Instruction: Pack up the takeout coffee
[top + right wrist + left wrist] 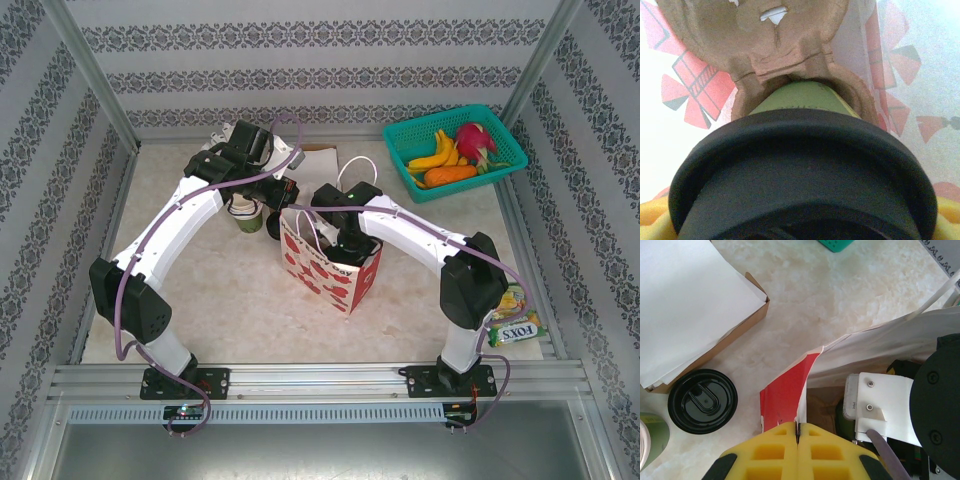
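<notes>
Down inside the red-flowered paper bag (785, 395), the right gripper (800, 216) clasped the takeout coffee (800, 165), which sat in the cardboard carrier (765, 45), while the left gripper (797, 434) pinched the bag's rim.

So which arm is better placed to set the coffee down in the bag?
The right arm, probably: the right pincer grips the lidded coffee cup inside the paper bag, just above the cardboard carrier. The left pincer is pinched shut on the bag's rim, holding it open.

Green basket (397, 148) of fruit (455, 150) at the far right corner, candy packet (515, 322) near the right front edge
</notes>
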Controlling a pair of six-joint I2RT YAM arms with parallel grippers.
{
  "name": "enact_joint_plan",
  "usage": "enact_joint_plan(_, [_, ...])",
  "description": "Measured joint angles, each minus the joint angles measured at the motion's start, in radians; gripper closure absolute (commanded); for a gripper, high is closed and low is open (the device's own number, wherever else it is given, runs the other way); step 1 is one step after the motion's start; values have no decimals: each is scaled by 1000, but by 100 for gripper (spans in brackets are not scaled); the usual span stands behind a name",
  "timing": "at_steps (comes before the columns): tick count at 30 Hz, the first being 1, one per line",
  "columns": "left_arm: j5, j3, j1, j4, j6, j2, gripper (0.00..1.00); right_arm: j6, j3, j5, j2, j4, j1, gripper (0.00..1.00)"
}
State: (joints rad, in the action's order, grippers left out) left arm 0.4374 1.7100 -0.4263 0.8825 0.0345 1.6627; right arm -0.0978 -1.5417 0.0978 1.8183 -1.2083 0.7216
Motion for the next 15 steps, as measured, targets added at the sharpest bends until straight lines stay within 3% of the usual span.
enact_joint_plan(15, [3, 0, 0, 0, 0, 0, 100, -4, 29, -4, 0, 21, 0, 46])
